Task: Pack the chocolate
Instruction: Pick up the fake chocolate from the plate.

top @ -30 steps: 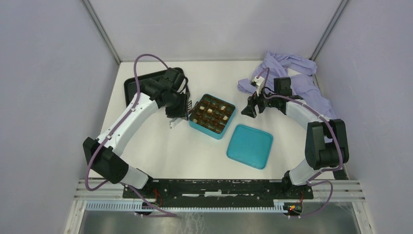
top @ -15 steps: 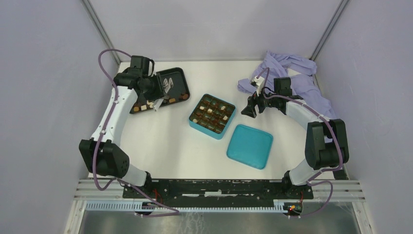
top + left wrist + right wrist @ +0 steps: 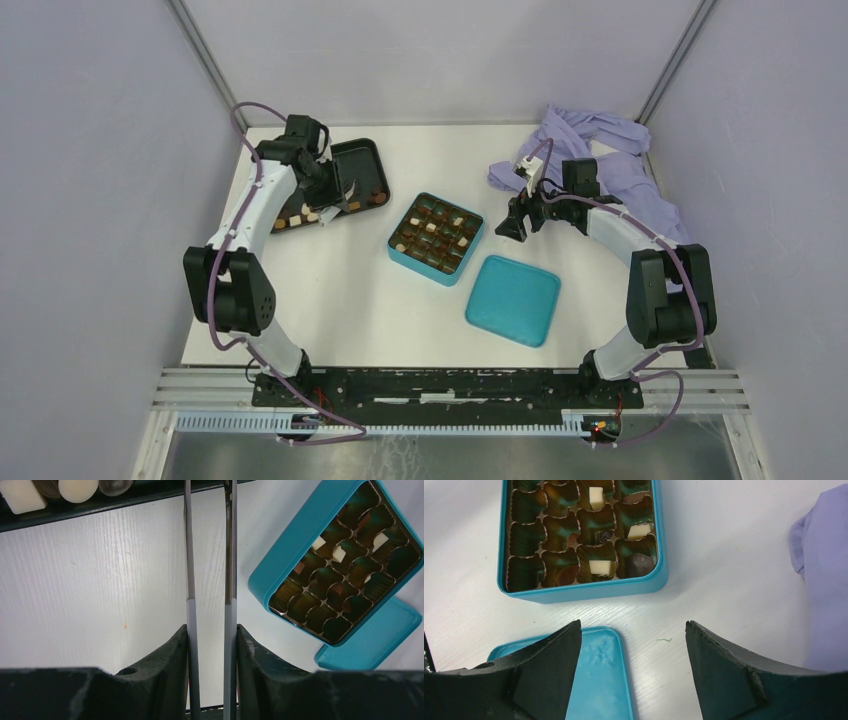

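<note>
The chocolate lies in two places. Loose tan and cream pieces sit at the near end of a black tray, seen close in the left wrist view as pieces. Others, such as a cream block, fill some cups of the open teal box. My left gripper hangs over the tray's near edge, shut on metal tweezers whose tips run out of view. My right gripper hovers just right of the box, open and holding nothing.
The teal lid lies flat in front of and to the right of the box. A crumpled purple cloth covers the back right corner behind the right arm. Grey walls enclose the white table.
My left arm swung from the teal box's left side back to the black tray, then shifted slightly right over its near edge. The right arm has not moved.
</note>
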